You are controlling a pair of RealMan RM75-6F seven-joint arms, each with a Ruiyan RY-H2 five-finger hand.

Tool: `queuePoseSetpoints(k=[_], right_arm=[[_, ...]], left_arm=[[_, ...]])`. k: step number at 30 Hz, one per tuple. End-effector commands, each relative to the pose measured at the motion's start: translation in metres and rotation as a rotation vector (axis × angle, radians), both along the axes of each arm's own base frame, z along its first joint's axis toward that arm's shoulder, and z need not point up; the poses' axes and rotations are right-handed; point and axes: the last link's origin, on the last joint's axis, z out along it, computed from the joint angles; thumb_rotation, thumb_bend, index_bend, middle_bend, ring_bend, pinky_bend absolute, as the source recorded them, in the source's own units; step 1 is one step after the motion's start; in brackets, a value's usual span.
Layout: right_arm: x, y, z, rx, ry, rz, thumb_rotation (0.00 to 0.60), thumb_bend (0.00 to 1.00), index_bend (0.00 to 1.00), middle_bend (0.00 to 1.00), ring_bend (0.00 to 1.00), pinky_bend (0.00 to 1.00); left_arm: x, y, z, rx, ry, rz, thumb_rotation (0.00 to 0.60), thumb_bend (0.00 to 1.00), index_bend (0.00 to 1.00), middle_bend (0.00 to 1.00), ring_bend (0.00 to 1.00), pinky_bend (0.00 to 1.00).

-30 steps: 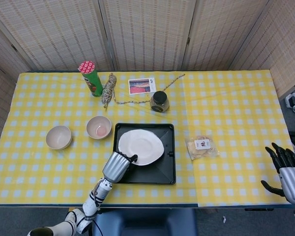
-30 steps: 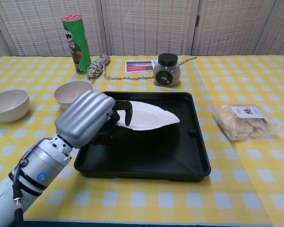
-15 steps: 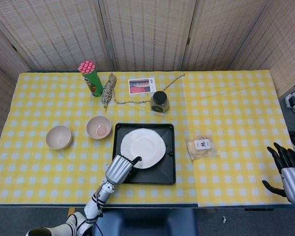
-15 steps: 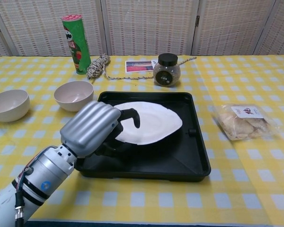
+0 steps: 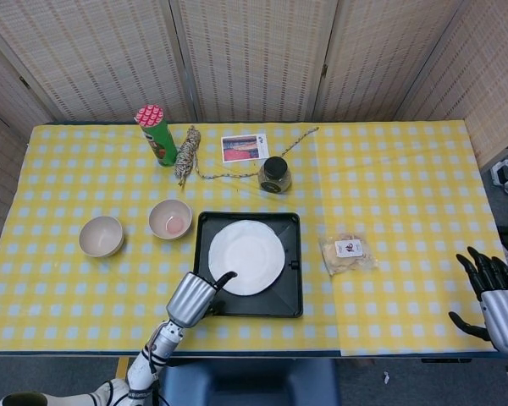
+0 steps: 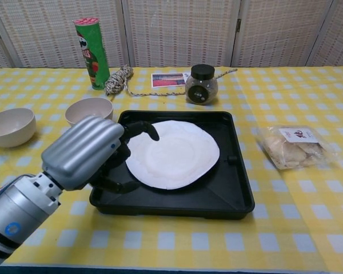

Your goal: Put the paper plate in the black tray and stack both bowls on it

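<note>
The white paper plate (image 5: 246, 256) (image 6: 172, 154) lies flat inside the black tray (image 5: 291, 298) (image 6: 240, 191). My left hand (image 5: 193, 298) (image 6: 86, 151) is at the tray's front-left corner. Its dark fingers (image 6: 146, 129) are spread wide around the plate's left rim without pinching it. Two beige bowls stand on the cloth left of the tray: the nearer bowl (image 5: 170, 219) (image 6: 88, 110) beside the tray's far-left corner, the other bowl (image 5: 101, 236) (image 6: 10, 125) further left. My right hand (image 5: 495, 292) hangs open off the table's right front edge, holding nothing.
A green chip can (image 5: 156, 134), a coil of rope (image 5: 186, 152), a photo card (image 5: 245, 147) and a dark-lidded jar (image 5: 274, 174) stand behind the tray. A bag of snacks (image 5: 348, 252) lies just right of it.
The plate has dropped from a tilt to lying flat in the tray. My left hand has drawn back towards the front left and loosened off the plate's rim. The right hand has stayed put.
</note>
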Motion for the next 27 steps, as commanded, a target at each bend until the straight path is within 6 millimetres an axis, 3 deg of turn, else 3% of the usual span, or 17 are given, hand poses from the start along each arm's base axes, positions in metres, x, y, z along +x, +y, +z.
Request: queuePoseSetpoints(k=[1,5,9,15,27], right_arm=[[0.001,0.001,-0.002,0.008,0.002,0.006,0.6,0.23,0.0,0.0,0.0,0.0],[0.003,0.002,-0.004,0.02,0.007,0.016,0.6,0.23,0.0,0.0,0.0,0.0],[0.004,0.0,-0.006,0.027,0.01,0.016,0.6,0.23,0.0,0.0,0.0,0.0],[0.003,-0.004,-0.011,0.042,0.019,0.006,0.6,0.23,0.0,0.0,0.0,0.0],[0.002,-0.008,-0.015,0.058,0.029,-0.009,0.6,0.23,0.0,0.0,0.0,0.0]], left_arm=[[-0.029,-0.004,0.039,0.088,0.071,0.112,0.6,0.28,0.4,1.0,1.0,1.0],[-0.055,0.018,0.07,0.179,0.147,0.249,0.6,0.35,0.51,1.0,1.0,1.0],[-0.085,0.041,0.097,0.236,0.236,0.413,0.6,0.37,0.49,1.0,1.0,1.0],[-0.115,0.066,0.119,0.247,0.338,0.586,0.6,0.43,0.44,1.0,1.0,1.0],[-0.13,0.073,0.118,0.193,0.391,0.648,0.6,0.37,0.44,1.0,1.0,1.0]])
